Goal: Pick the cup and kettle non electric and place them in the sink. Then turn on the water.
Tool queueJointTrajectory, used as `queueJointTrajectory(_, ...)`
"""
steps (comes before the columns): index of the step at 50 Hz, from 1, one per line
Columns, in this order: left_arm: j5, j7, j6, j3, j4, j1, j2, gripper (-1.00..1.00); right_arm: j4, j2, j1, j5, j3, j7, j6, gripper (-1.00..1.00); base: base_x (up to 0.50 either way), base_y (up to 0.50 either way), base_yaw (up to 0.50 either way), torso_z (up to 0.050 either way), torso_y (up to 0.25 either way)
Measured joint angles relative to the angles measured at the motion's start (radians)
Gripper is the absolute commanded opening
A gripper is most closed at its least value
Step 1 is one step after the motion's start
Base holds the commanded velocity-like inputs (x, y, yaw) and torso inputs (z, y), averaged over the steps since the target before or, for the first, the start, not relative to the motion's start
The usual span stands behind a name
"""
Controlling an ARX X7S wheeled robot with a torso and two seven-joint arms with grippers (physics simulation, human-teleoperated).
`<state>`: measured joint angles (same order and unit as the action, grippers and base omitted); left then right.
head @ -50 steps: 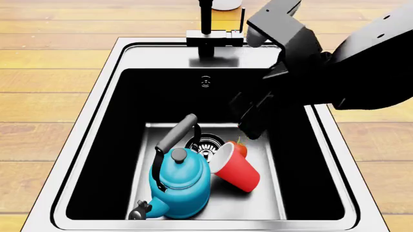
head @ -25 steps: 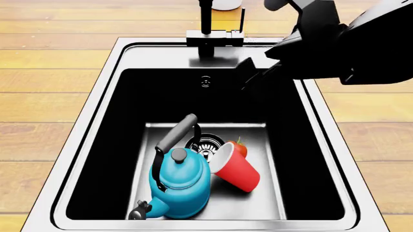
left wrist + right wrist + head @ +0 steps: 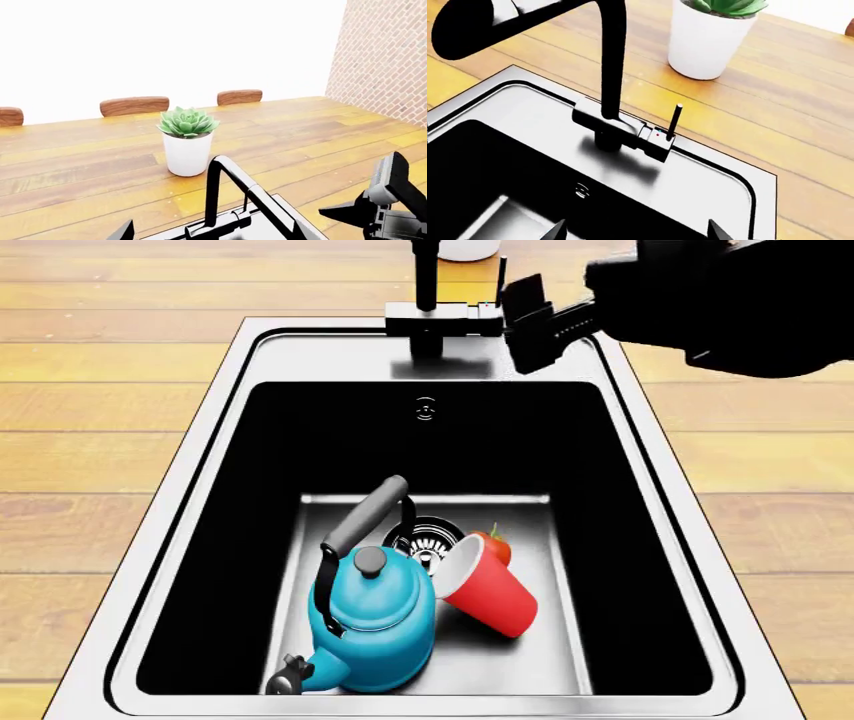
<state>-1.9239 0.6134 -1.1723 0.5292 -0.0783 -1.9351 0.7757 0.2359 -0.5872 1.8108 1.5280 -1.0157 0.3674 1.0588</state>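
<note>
- Rising out of the sink (image 3: 200, 490), the right gripper (image 3: 525, 312) now sits just beside the faucet (image 3: 424, 300) lever (image 3: 674, 121), fingers spread.
- Kettle (image 3: 374, 615) and cup (image 3: 491, 590) lie by the drain; next, push that lever.

Black faucet (image 3: 608, 75) stands on the steel rim of the sink (image 3: 707, 175), with its thin lever (image 3: 674, 120) sticking straight up just beside the base. A white plant pot (image 3: 704, 45) sits behind on the wooden surface (image 3: 800, 100). Only two dark pincer tips peek in at the edge
</note>
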Motion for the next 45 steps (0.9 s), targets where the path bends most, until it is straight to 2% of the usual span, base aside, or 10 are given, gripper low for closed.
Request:
queueJointTrajectory(23, -0.004, -0.002, 0.047, -0.020, 0.032, 0.017, -0.012, 1.00, 0.216, 0.141, -0.078, -0.267, -0.022, -0.031, -0.336, 1.00, 0.00, 0.00, 0.00, 0.000, 0.000)
queueJointTrajectory(45, -0.019, 0.013, 0.057, -0.019, 0.043, 0.019, -0.005, 1.00, 0.719, 0.383, -0.086, -0.456, -0.064, -0.179, -0.604, 1.00, 0.00, 0.00, 0.00, 0.000, 0.000)
